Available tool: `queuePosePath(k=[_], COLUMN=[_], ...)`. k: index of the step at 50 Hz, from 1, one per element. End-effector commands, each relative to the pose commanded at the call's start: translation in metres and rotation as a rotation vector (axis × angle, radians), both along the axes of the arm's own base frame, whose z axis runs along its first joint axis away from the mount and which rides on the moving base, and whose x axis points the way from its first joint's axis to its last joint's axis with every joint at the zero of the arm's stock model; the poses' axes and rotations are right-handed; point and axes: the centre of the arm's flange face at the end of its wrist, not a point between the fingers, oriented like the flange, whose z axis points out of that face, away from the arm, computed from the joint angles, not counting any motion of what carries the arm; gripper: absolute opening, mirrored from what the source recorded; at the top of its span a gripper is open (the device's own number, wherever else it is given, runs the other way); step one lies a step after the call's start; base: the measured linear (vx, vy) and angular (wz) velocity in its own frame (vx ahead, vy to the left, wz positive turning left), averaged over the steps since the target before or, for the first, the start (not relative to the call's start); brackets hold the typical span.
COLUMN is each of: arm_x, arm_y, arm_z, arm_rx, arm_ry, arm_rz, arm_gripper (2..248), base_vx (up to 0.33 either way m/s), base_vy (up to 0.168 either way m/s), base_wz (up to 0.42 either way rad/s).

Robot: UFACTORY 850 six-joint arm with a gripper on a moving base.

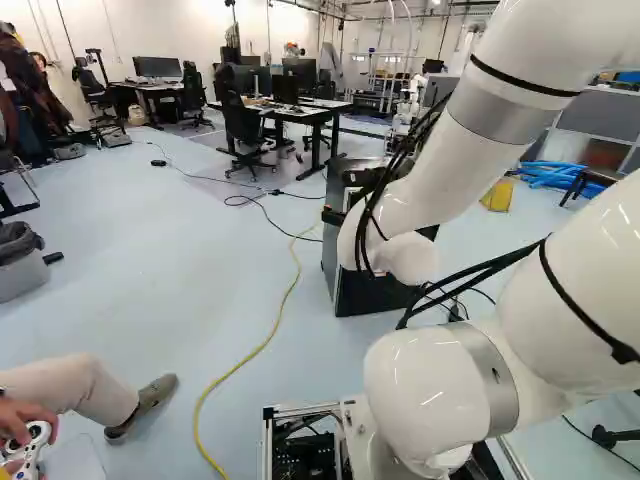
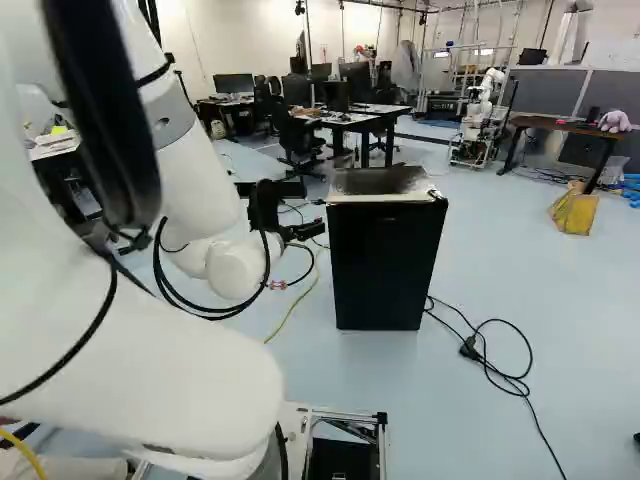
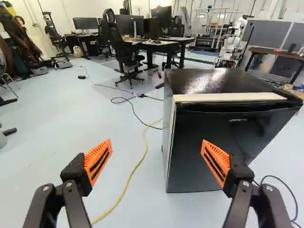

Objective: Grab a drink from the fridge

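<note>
My hand (image 2: 306,231) has its two fingers spread wide, with the orange pads (image 3: 98,162) well apart. From there the black mini fridge (image 2: 385,262) stands on the floor (image 1: 130,260) at one o'clock, its door toward me and looking closed. A yellow cable (image 3: 134,172) runs along the floor at twelve o'clock, near the fridge's left side. Farther off at one o'clock, beyond the fridge, I see another robot (image 3: 232,45).
</note>
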Motion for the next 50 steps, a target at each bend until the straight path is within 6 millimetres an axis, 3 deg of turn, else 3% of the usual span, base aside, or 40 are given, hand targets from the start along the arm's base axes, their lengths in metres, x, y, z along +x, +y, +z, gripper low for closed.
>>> queuePosePath(k=[26,50], arm_x=[0.023,0.052], arm_y=[0.014,0.032], arm_z=[0.006,-0.008], arm_rx=[0.040,0.062], arm_ry=[-0.037,-0.038], arm_rz=[-0.045,-0.093], arm_gripper=[247,247], base_vx=[0.000,0.000], base_vy=[0.000,0.000], base_wz=[0.000,0.000])
